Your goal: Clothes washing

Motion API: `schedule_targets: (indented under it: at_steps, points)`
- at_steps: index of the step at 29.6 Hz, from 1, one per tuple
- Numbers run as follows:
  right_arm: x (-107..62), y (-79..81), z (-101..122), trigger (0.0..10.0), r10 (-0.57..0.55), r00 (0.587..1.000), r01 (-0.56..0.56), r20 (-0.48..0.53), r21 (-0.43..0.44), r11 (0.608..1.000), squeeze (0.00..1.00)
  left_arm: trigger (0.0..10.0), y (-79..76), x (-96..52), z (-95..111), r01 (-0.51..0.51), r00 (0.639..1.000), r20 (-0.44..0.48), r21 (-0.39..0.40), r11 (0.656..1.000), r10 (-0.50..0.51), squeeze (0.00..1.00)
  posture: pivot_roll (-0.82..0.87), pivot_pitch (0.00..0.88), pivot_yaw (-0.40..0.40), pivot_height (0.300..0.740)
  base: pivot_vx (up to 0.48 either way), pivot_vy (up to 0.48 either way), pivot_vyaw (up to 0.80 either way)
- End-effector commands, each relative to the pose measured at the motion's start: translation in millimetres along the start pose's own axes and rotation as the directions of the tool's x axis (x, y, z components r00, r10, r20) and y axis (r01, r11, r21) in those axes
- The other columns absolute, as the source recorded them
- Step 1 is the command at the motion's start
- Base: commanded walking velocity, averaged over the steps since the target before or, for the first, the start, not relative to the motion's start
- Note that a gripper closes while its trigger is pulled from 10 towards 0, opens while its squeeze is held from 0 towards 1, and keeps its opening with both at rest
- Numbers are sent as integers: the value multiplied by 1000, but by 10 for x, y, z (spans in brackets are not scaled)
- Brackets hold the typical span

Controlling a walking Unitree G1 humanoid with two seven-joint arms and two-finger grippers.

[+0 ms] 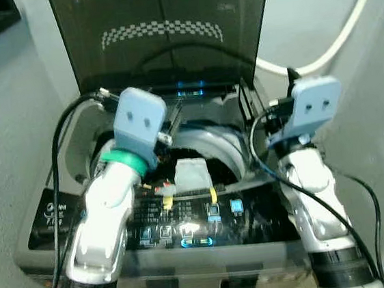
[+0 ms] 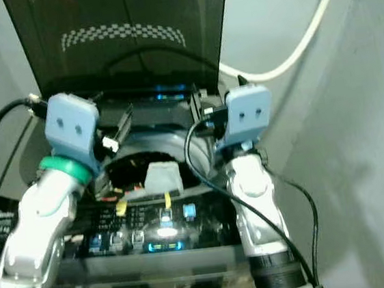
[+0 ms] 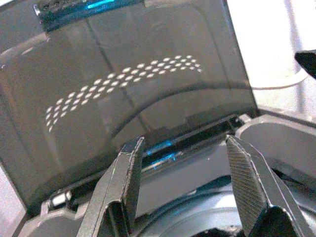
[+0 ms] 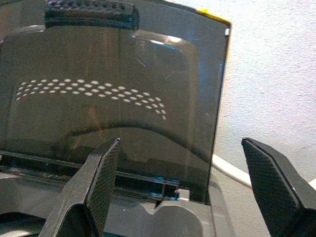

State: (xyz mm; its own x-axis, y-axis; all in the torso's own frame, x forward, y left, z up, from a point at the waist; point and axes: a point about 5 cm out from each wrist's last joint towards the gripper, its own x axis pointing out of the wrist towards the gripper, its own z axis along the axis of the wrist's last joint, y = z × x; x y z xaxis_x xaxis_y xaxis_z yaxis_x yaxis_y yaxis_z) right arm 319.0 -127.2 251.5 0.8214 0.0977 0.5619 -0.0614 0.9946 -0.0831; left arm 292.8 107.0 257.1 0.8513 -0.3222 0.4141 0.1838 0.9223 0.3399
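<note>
washer [image 1: 69, 219]: top-loader, smoked lid [image 1: 166, 30] standing upright at the back, front panel lit blue
drum [image 1: 206, 149]: open, pale cloth [image 1: 192, 173] sitting at its front rim
left gripper [image 3: 185, 185]: raised over drum's left side, jaws apart, holding nothing
right gripper [image 4: 190, 190]: raised over washer's right edge, jaws wide apart, holding nothing
hose [image 1: 345, 28]: white, along wall right of lid

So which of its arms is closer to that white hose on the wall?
The right. Its end effector is raised at the washer's right rear corner, just below the white hose; the left end effector is over the drum, farther left.
</note>
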Motion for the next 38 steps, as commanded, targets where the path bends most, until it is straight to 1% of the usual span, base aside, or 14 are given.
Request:
schedule_targets:
  at_steps: [1, 2, 3, 5, 6, 8, 13, 21, 33, 38]
  points:
    - [-27, 33, -65, 10000, 13, 999, -13, -29, 12, 1000, 0, 10000, 15, -23, 43, -19, 1000, 25, 7, 1000, 19, 0, 116, 0, 7, 740, 0, 0, 0]
    - [-26, 48, -77, 10000, 21, 999, -20, -33, 13, 1000, 0, 10000, 54, -20, 44, -57, 998, 10, -30, 998, 58, 0, 119, 0, 2, 740, 0, 0, 0]
    - [-26, 48, -77, 10000, 21, 999, -20, -33, 13, 1000, 0, 10000, 54, -20, 44, -57, 998, 10, -30, 998, 58, 0, 119, 0, 2, 740, 0, 0, 0]
    - [-17, 73, -87, 10000, 30, 999, -29, -35, 13, 999, 0, 10000, 166, 29, 44, -139, 990, -23, -112, 984, 138, 0, 119, 0, 2, 740, 0, 0, 0]
    - [-17, 73, -87, 10000, 30, 999, -29, -35, 13, 999, 0, 10000, 166, 29, 44, -139, 990, -23, -112, 984, 138, 0, 119, 0, 2, 740, 0, 0, 0]
    - [-9, 80, -88, 10000, 33, 999, -32, -35, 12, 999, 0, 10000, 237, 67, 47, -183, 983, -35, -154, 971, 180, 0, 118, 0, -1, 740, 0, 0, 0]
    - [-5, 93, -99, 10000, 35, 998, -35, -47, -1, 999, 0, 10000, 275, 115, 56, -204, 979, -32, -171, 964, 201, 0, 112, 0, 1, 740, -61, 0, 0]
    - [-16, 107, -126, 10000, 32, 997, -32, -73, -4, 999, 0, 10000, 216, 109, 65, -193, 981, -25, -178, 965, 192, 0, 102, 0, 8, 740, -376, 0, 0]
    - [-22, 156, -142, 10000, 56, 994, -56, -89, 5, 998, 0, 10000, 225, 123, 64, -195, 981, -33, -183, 964, 192, 0, 101, 0, 10, 740, -389, 0, 0]
    - [-25, 164, -140, 10000, 63, 994, -65, -86, -15, 998, 0, 10000, 218, 131, 57, -194, 981, -35, -185, 963, 191, 0, 99, 0, 11, 740, -394, 0, 0]
